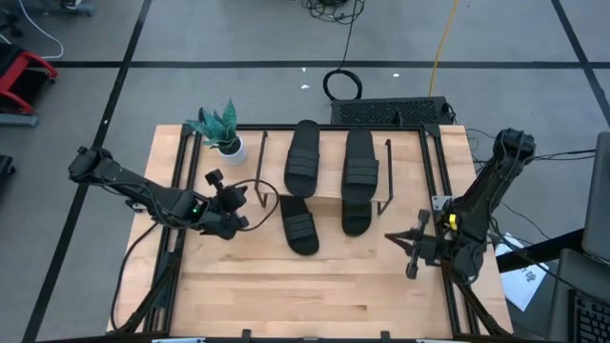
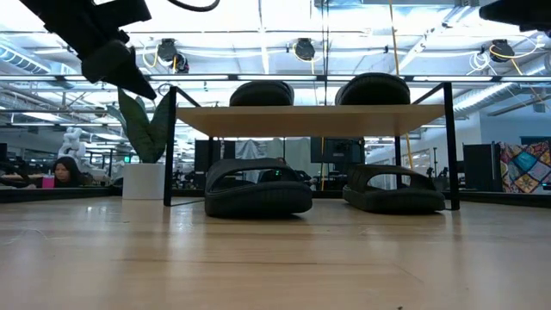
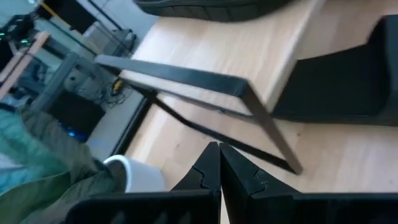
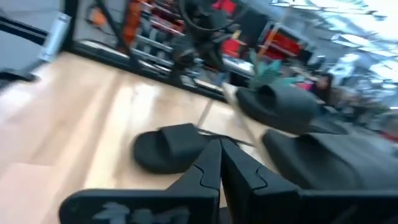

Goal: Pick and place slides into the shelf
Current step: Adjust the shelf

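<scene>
The shelf (image 1: 329,162) stands at the middle of the table, a light board (image 2: 310,119) on thin black legs. Two black slides (image 1: 305,157) (image 1: 360,162) lie sole-down on the board. Two more rest sole-down on the table under it, one (image 1: 297,229) sticking out toward the near edge, the other (image 1: 356,215) beneath the right half. My left gripper (image 1: 250,222) (image 3: 219,149) is shut and hovers left of the shelf's near-left leg. My right gripper (image 1: 391,236) (image 4: 219,144) is shut, to the right of the shelf, pointing at the lower slides (image 4: 171,149).
A potted plant in a white pot (image 1: 227,133) (image 2: 146,138) stands at the shelf's far-left corner, close to my left arm. Black frame rails (image 1: 176,191) run along both table sides. Bare wood (image 1: 315,295) lies toward the near edge. A person (image 2: 65,170) sits far behind the table.
</scene>
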Controlling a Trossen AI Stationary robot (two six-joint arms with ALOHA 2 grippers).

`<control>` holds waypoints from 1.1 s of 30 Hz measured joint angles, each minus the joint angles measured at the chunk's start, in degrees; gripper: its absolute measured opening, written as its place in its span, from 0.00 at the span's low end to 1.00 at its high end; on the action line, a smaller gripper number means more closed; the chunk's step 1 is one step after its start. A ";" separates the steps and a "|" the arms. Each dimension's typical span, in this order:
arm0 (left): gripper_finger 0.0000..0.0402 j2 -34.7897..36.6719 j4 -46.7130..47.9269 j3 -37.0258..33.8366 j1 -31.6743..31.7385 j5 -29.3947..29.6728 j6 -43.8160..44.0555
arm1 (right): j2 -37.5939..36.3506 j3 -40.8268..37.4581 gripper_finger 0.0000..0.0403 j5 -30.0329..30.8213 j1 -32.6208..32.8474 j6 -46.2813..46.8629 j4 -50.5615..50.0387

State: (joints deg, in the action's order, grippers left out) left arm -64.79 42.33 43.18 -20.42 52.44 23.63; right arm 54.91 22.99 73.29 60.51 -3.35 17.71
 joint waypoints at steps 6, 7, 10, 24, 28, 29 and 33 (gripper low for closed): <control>0.00 -0.01 -8.32 0.00 0.22 -1.52 -6.04 | -4.89 -3.12 0.00 -3.12 -1.13 8.03 -2.63; 0.00 0.00 -9.36 0.02 0.30 -1.51 -6.84 | -5.88 -3.35 0.00 -4.87 -1.72 10.21 -4.18; 0.00 0.00 -10.19 0.02 1.23 -1.76 -7.32 | -7.90 -3.51 0.00 -9.63 -4.50 17.65 -9.89; 0.00 0.00 -12.86 -3.83 7.16 -1.48 -5.21 | -8.69 -3.51 0.00 -16.66 -19.12 31.11 -22.84; 0.00 0.00 -19.04 -7.84 9.43 -2.68 -6.43 | -8.52 -3.52 0.00 -16.99 -20.47 30.31 -24.16; 0.00 0.00 -20.90 -8.75 9.91 -3.64 -7.45 | -8.40 -3.52 0.00 -17.14 -20.76 30.21 -24.73; 0.00 -0.01 -29.86 -11.90 11.46 -7.41 -13.41 | -8.23 -3.53 0.00 -19.13 -22.28 30.33 -28.20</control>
State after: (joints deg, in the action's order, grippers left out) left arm -64.80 12.47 31.28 -8.96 45.02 10.22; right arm 46.68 19.46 54.17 38.23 26.99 -10.49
